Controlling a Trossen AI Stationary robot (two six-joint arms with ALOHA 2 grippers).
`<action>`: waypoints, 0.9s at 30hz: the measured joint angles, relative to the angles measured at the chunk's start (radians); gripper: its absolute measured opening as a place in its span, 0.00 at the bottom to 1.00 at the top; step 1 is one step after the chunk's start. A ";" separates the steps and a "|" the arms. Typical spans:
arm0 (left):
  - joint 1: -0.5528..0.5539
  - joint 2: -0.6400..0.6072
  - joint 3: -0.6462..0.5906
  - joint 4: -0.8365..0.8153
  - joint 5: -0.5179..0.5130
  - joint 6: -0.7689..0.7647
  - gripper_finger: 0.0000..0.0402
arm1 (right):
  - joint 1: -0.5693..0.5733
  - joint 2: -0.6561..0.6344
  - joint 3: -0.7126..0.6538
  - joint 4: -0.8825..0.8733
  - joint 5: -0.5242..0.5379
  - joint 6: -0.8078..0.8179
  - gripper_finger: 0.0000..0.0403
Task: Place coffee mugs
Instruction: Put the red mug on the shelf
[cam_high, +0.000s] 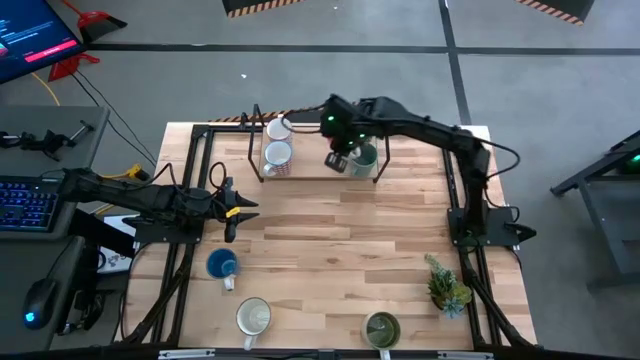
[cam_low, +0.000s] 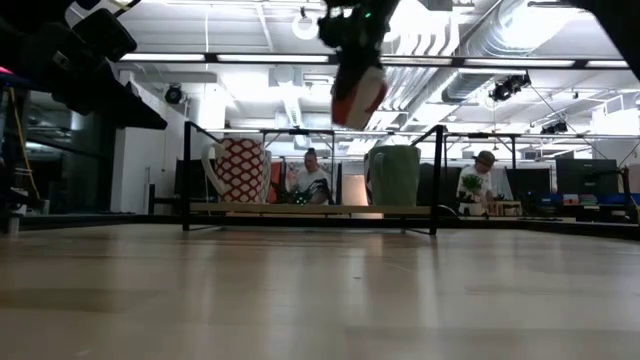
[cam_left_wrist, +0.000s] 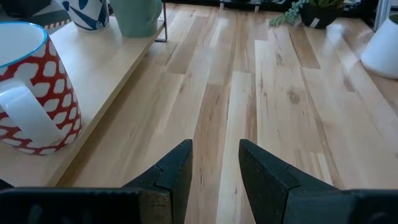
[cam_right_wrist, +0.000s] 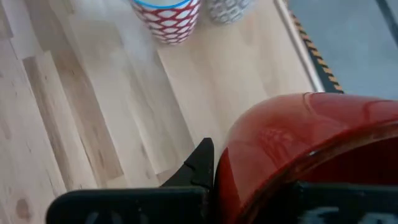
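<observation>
The right hand (cam_high: 340, 160) is up over the far side of the bench (cam_high: 340, 250), fingers clamped on the wall of a red mug (cam_right_wrist: 298, 155), which hangs off the wood above the raised wooden shelf (cam_high: 320, 176) inside the black rack (cam_high: 255, 140). From table height the red mug shows clearly in the air, tilted, between the two mugs already standing on that shelf. My read: it is being carried in high so it clears the rack's bars and the neighbours before it goes down into the gap.

On the shelf, a red-and-white patterned mug (cam_high: 277, 156) stands toward the left end with a pale mug (cam_high: 279, 128) just behind it, and a teal green mug (cam_high: 364, 156) sits right beside the carrying hand. That spacing leaves one slot in the middle, which looks like the target.

The left hand (cam_high: 232, 210) waits low over the left side of the bench, fingers narrowly parted and holding nothing.

Still to be collected at the near edge: a blue mug (cam_high: 222, 265), a cream mug (cam_high: 253, 317) and an olive green mug (cam_high: 381, 327), all well apart. The potted plant (cam_high: 446, 286) stands off to the right; I can't quite tell how close the red mug's rim is to the teal one.
</observation>
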 joint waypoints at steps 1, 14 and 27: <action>0.000 0.000 0.000 0.000 0.000 0.000 0.30 | 0.003 0.023 0.016 -0.005 -0.007 -0.002 0.03; 0.000 0.000 0.000 -0.005 0.000 -0.001 0.30 | 0.013 0.241 0.169 -0.083 -0.090 -0.029 0.03; 0.000 0.000 0.000 -0.007 0.000 -0.027 0.30 | 0.014 0.327 0.168 -0.050 -0.131 -0.205 0.03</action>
